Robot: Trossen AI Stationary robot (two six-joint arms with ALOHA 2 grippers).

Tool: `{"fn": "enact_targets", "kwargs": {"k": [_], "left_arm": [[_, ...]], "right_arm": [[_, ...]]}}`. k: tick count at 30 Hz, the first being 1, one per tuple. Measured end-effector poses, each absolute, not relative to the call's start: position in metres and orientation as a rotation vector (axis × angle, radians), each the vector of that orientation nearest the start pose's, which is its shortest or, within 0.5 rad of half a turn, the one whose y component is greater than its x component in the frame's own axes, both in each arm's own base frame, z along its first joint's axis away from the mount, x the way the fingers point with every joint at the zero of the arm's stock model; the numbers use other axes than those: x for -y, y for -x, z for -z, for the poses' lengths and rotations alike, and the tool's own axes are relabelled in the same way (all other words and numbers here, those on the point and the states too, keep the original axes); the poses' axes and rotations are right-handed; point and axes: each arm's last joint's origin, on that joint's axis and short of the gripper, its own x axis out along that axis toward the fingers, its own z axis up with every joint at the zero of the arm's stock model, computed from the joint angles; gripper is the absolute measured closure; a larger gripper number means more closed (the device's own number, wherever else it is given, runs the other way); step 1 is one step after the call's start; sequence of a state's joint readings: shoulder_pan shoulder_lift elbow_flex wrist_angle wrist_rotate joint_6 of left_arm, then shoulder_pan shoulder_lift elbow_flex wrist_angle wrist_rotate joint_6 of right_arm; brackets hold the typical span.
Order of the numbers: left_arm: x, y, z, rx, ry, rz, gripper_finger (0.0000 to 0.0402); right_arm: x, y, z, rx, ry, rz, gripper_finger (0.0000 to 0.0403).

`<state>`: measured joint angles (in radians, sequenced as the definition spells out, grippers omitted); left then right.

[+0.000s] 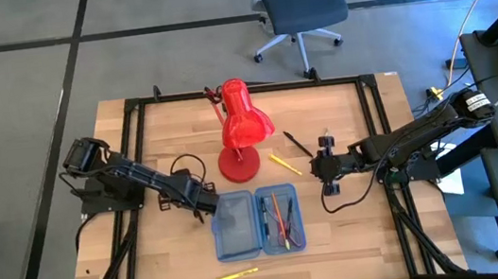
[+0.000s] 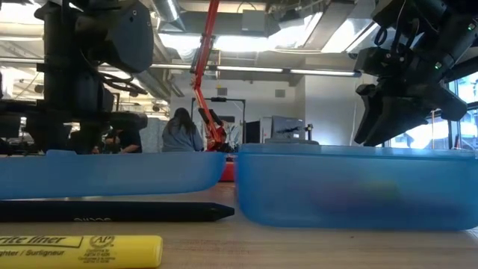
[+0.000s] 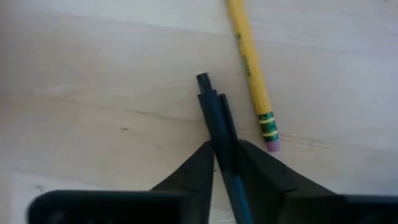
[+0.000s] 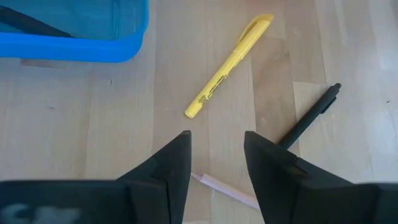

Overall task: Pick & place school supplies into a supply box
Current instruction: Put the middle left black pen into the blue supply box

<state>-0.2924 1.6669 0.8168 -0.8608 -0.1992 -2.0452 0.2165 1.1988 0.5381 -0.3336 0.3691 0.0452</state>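
Note:
The blue supply box [image 1: 257, 222] lies open near the table's near edge. Several pens lie in its right half [image 1: 281, 219]. My left gripper [image 1: 202, 205] is just left of the box's left half and is shut on a dark pen [image 3: 214, 112]. A yellow pencil [image 3: 252, 68] with a pink eraser lies flat on the wood beside it. My right gripper [image 1: 327, 170] is open, right of the red lamp, and holds nothing [image 4: 216, 137]. Ahead of it lie a yellow highlighter [image 4: 227, 65] and a black pen [image 4: 311, 118]. My left gripper pinches the dark pen between its two fingers [image 3: 196, 162] at about mid-length [image 3: 225, 152]. The pen runs roughly along the fingers, and its clicker end [image 3: 204, 79] sticks out past the tips. Whether it rests on the wood or is lifted, I cannot tell.
The red desk lamp [image 1: 240, 126] stands at mid-table behind the box. Another yellow highlighter [image 1: 237, 275] lies near the near edge, and a black pen [image 2: 112, 211] lies between it and the box. A thin pale stick [image 4: 224, 188] lies under my right gripper. People sit in the room beyond.

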Motion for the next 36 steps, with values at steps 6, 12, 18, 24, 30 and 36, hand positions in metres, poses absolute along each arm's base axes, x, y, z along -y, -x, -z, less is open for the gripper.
{"fn": "enact_targets", "kwargs": {"k": [6, 12, 18, 24, 30, 36], "left_arm": [[0.064, -0.230, -0.128, -1.019, 1.083, -1.439, 0.0377], [0.068, -0.235, -0.136, -1.052, 1.054, -1.411, 0.0369], [0.079, -0.250, -0.152, -1.104, 1.067, -1.290, 0.0375], [0.086, -0.269, -0.174, -1.053, 1.091, -1.182, 0.0371], [0.093, -0.300, -0.200, -0.860, 1.080, -0.933, 0.0374], [0.103, -0.343, -0.223, -0.608, 0.981, -0.619, 0.0374]], "right_arm": [[-0.034, -0.203, -0.167, -0.949, 0.246, 0.161, 0.0250], [-0.034, -0.203, -0.167, -0.949, 0.247, 0.161, 0.0250], [-0.034, -0.203, -0.167, -0.950, 0.247, 0.161, 0.0250], [-0.034, -0.203, -0.167, -0.954, 0.246, 0.157, 0.0250], [-0.033, -0.198, -0.164, -1.012, 0.266, 0.158, 0.0250], [-0.033, -0.198, -0.164, -1.008, 0.267, 0.162, 0.0250]]}}
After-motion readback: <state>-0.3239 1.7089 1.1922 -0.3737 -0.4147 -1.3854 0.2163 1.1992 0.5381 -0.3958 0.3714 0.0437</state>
